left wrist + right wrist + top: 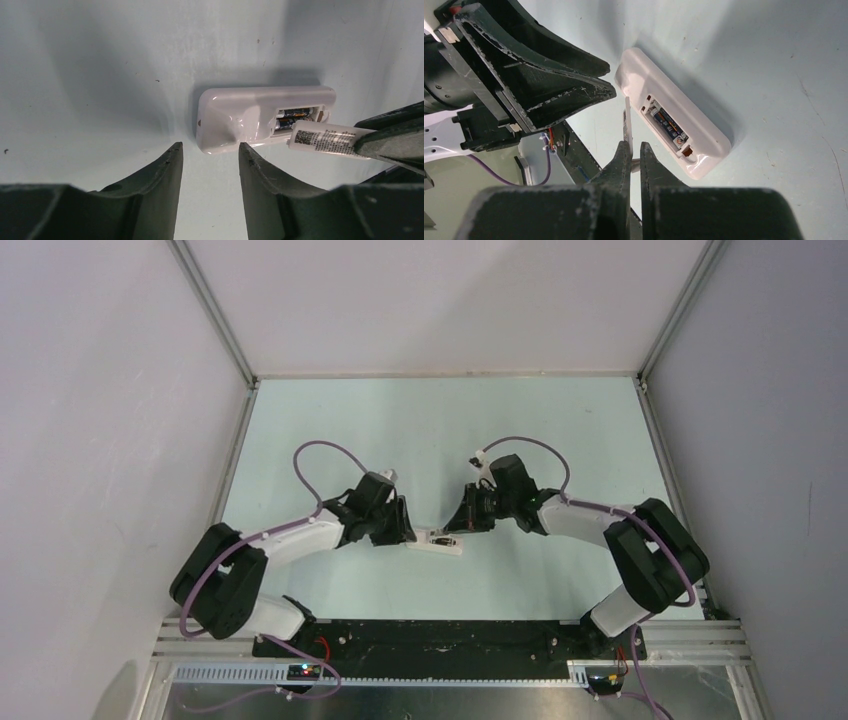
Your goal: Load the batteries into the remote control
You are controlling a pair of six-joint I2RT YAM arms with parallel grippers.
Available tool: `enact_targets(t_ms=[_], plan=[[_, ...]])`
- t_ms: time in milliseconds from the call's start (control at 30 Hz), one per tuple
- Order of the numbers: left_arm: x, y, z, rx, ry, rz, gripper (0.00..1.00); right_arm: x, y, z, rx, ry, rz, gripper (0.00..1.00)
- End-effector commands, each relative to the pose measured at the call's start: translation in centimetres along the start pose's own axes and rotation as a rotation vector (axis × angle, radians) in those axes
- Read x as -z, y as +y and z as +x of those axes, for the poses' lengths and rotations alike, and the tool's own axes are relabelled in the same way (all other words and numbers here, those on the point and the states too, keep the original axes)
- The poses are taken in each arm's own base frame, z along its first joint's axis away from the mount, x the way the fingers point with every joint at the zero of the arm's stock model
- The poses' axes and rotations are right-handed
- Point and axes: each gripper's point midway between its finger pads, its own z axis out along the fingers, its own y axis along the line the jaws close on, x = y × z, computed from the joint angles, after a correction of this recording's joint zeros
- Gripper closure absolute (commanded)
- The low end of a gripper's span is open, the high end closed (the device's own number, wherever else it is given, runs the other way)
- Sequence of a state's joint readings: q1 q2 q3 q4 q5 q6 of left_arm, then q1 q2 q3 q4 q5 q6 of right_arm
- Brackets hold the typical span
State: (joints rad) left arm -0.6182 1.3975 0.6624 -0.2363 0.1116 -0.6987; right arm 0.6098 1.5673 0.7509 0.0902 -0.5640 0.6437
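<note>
The remote control (240, 117) lies back-up on the pale table, small and white in the top view (437, 542). Its recess is uncovered, and two dark batteries (295, 117) lie side by side in it; the right wrist view shows the batteries (667, 122) there too. My right gripper (635, 145) is shut on a thin white cover strip (627, 120), whose labelled end (327, 140) hangs just beside the recess. My left gripper (210, 150) is open, its fingertips just short of the remote's closed end, with nothing between them.
Both arms meet over the middle of the table (560, 440). White walls with metal corner rails (215, 315) enclose it on three sides. A black base rail (450, 638) runs along the near edge. In the right wrist view, the left gripper's fingers (564, 95) are close to the cover strip.
</note>
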Motion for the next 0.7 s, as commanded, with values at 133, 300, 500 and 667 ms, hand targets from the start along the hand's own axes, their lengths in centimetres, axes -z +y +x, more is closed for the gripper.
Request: enact_targets(t_ms=[133,300,500,667], plan=[[-0.5,-0.5,-1.1,-0.031,-0.026,0.019,0.51,-0.5,0.3,-0.8,-0.008,0.011,0.031,1.0],[-0.3,0.1,-0.7,-0.036,-0.024,0.01,0.5,-1.0,0.1,-0.3,-0.011,0.023,0.05,1.0],[-0.3,0.3,-0.5,-0.042,-0.018,0.013,0.5,-1.3,-0.2,-0.5,-0.026,0.008,0.074,1.0],[-0.5,0.4,-0.3,-0.045,-0.007,0.012,0.5,-1.5,-0.7,-0.2,-0.07,0.019,0.096,1.0]])
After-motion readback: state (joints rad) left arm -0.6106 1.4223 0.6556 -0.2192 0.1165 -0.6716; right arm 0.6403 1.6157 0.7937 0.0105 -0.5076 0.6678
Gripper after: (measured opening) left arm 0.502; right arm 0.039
